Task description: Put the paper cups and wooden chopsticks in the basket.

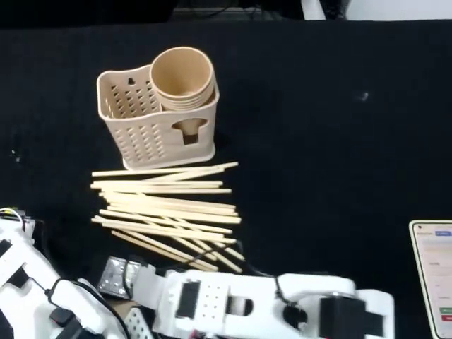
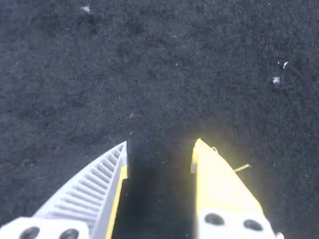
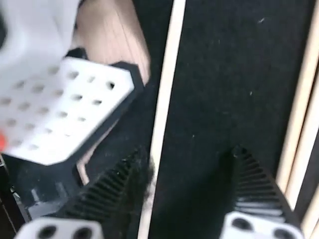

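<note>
Now, chopsticks (image 1: 166, 208): cups (image 1: 182, 74) already sit in the basket (image 1: 135, 133).
Right gripper (image 3: 190, 150), parted (left gripper (image 2: 161, 143) likewise), needs to straddle one chopstick (image 3: 168, 69) and pinch.

Soft, even light falls from above on the black table (image 1: 339, 141); the basket (image 1: 141, 134) throws barely any shadow (the left gripper (image 2: 161, 142) casts a dark one beneath itself).

The basket (image 1: 141, 134) is perforated beige, cups (image 1: 182, 74) tan, chopsticks (image 1: 166, 205) pale, table (image 1: 339, 141) black.
</note>
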